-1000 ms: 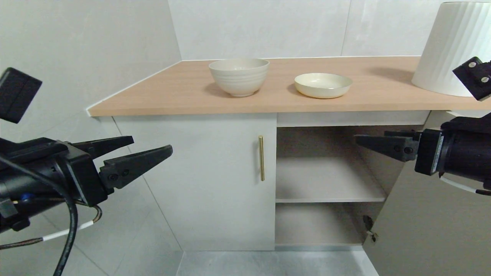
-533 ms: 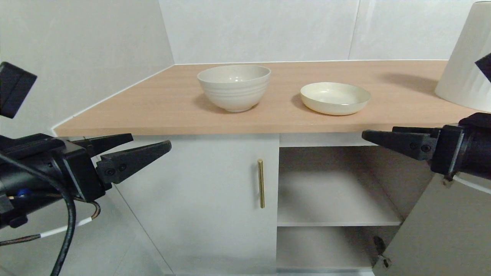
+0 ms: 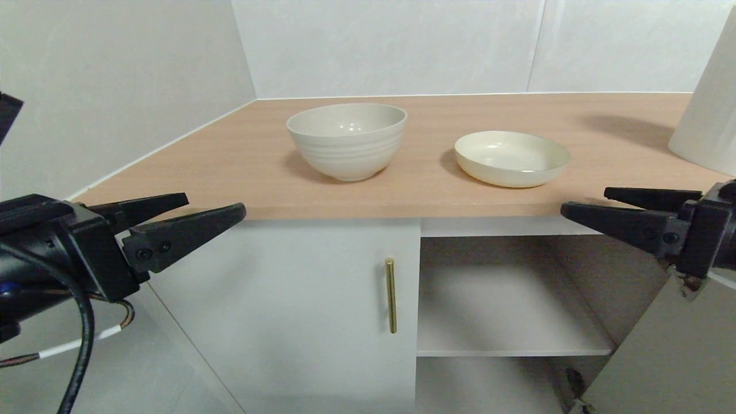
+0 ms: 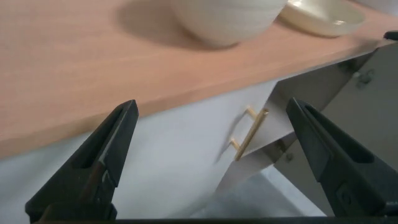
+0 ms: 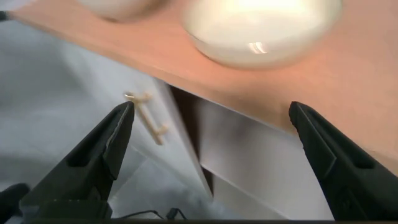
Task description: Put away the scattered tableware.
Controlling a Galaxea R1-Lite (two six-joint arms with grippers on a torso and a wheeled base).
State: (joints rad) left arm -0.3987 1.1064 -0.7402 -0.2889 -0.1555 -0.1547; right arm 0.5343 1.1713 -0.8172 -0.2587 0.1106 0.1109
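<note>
Treat the task as not yet started on the tableware itself: neither piece has been picked up or stored. The deep bowl [image 3: 347, 140] stands upright on the countertop [image 3: 230, 167], left of centre, and the shallow dish [image 3: 512, 157] sits to its right, near it but apart, a little closer to the front edge. Below the countertop, the cabinet's right compartment is open, its door [image 3: 661, 356] swung out toward the near right, and its shelf [image 3: 506, 322] is exposed; neither piece is on it. The left door is shut, with its brass handle [image 3: 391, 295] vertical at the inner edge. Judge the access step as done and two transfers as left. The left gripper [image 3: 215, 203] hangs at the near left, level with the front edge of the countertop, jaws spread and holding nothing. The right gripper [image 3: 585, 201] is at the near right, just in front of the countertop edge and below the dish, jaws likewise spread and holding nothing. A white tapered object [image 3: 707, 121] stands at the far right of the countertop; allow clearance for it when the right arm approaches the dish.
</note>
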